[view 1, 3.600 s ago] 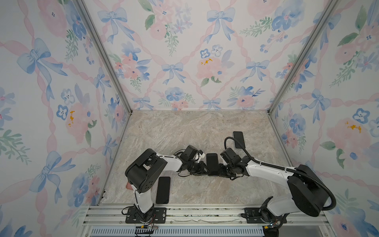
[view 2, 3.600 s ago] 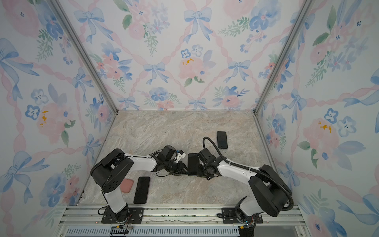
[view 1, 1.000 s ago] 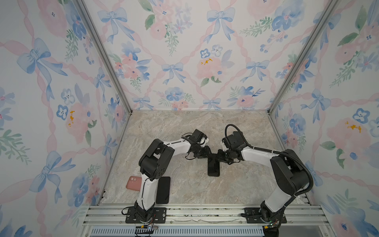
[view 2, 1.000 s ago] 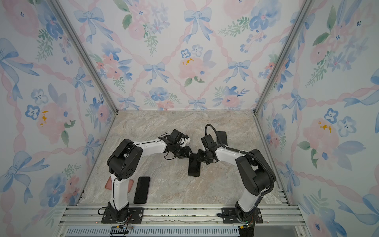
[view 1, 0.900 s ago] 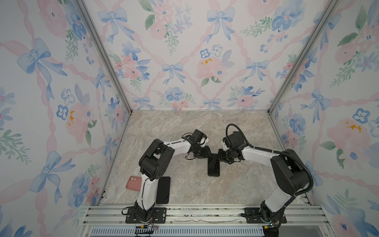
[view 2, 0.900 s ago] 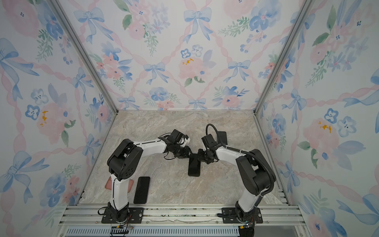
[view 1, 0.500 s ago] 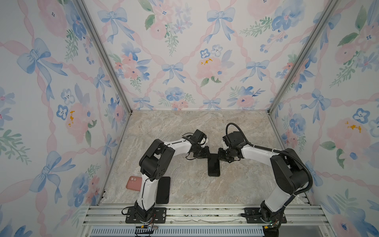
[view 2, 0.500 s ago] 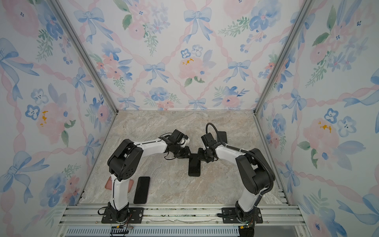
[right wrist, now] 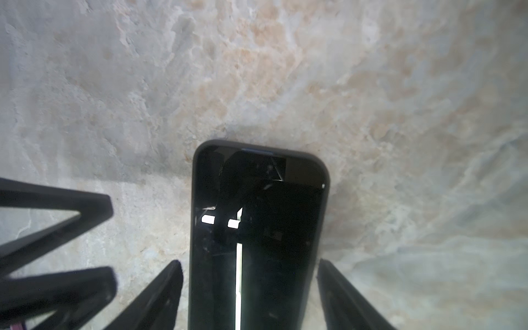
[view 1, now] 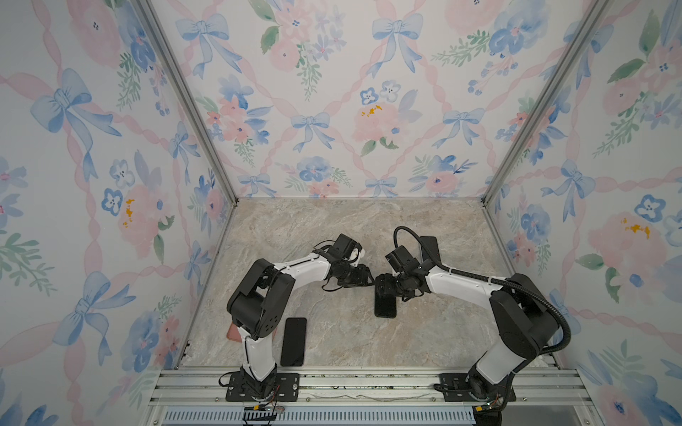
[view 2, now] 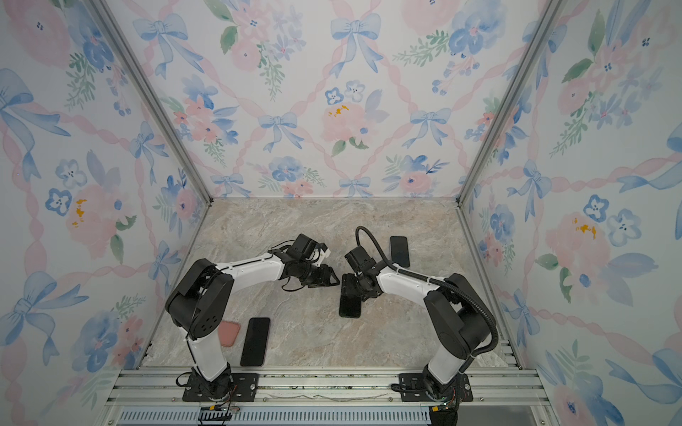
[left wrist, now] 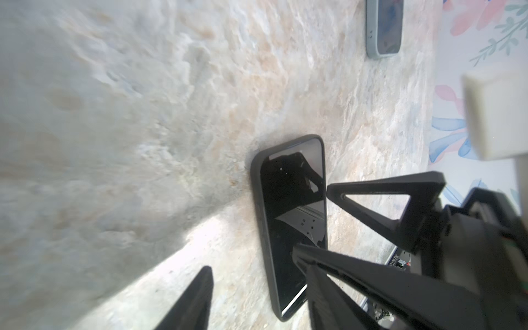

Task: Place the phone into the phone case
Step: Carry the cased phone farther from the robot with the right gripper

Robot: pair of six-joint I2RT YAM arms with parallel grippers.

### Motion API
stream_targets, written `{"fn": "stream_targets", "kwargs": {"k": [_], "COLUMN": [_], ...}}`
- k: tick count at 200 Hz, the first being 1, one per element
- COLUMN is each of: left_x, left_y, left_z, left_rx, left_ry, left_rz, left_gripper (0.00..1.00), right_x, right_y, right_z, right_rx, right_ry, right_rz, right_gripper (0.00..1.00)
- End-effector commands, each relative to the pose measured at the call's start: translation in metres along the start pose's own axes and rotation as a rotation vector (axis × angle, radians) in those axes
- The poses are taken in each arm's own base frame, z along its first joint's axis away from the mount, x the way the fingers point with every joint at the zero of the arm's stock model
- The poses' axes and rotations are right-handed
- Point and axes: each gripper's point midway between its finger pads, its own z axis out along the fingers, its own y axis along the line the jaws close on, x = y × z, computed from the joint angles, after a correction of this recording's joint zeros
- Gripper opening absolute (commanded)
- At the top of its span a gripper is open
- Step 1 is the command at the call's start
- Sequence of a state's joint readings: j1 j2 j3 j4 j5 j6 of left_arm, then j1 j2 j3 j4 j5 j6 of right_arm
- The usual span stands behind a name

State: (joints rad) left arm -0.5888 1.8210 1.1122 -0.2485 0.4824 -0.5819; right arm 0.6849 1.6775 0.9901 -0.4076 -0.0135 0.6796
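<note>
The phone point(view 1: 385, 302) lies flat and screen up inside the black phone case point(right wrist: 197, 228) in the middle of the table, seen in both top views point(view 2: 350, 303). My right gripper point(right wrist: 251, 274) is open and straddles the phone's far end, with a gap at each finger point(right wrist: 168, 288). It sits over that end in a top view point(view 1: 387, 286). My left gripper point(view 1: 366, 276) is open just left of the same end. In the left wrist view, one of its fingers point(left wrist: 343, 268) crosses in front of the screen point(left wrist: 291, 217), and the other finger point(left wrist: 197, 297) is above bare table.
A bare black phone point(view 1: 293, 341) lies near the front left beside a pink case point(view 2: 228, 333), which the left arm partly hides. Another phone point(view 2: 399, 250) lies at the back right, behind the right arm's cable. Walls close in three sides.
Both grippers have opened wider at the phone's far end. The phone in its case has stayed where it was. The arms have clearly shifted.
</note>
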Motion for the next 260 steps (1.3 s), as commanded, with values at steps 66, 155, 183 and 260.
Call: {"fn": "stream_targets", "kwargs": {"k": [66,155,183,260], "left_x": [0.012,0.014,0.014,0.011], "left_y": [0.021,0.025,0.025,0.024], "left_z": [-0.027,-0.028,-0.028,-0.026], "left_rx": [-0.04,-0.046,-0.048,-0.042], "left_ry": [-0.041,-0.042,-0.042,-0.04], "left_rz": [0.004,-0.001,-0.004,-0.012], "left_gripper": [0.83,0.86,0.86,0.86], "right_x": [0.013,0.024,0.019,0.003], "right_y": [-0.001,-0.003,-0.008,-0.015], "right_z": [0.004,0.027,0.024,0.013], "right_rx": [0.212,0.283,0.306,0.269], "right_ry": [0.035,0.09,0.08,0.054], "right_rz": [0.014,-0.019,-0.041,-0.048], "right_gripper": [0.91,0.8,0.74,0.68]}}
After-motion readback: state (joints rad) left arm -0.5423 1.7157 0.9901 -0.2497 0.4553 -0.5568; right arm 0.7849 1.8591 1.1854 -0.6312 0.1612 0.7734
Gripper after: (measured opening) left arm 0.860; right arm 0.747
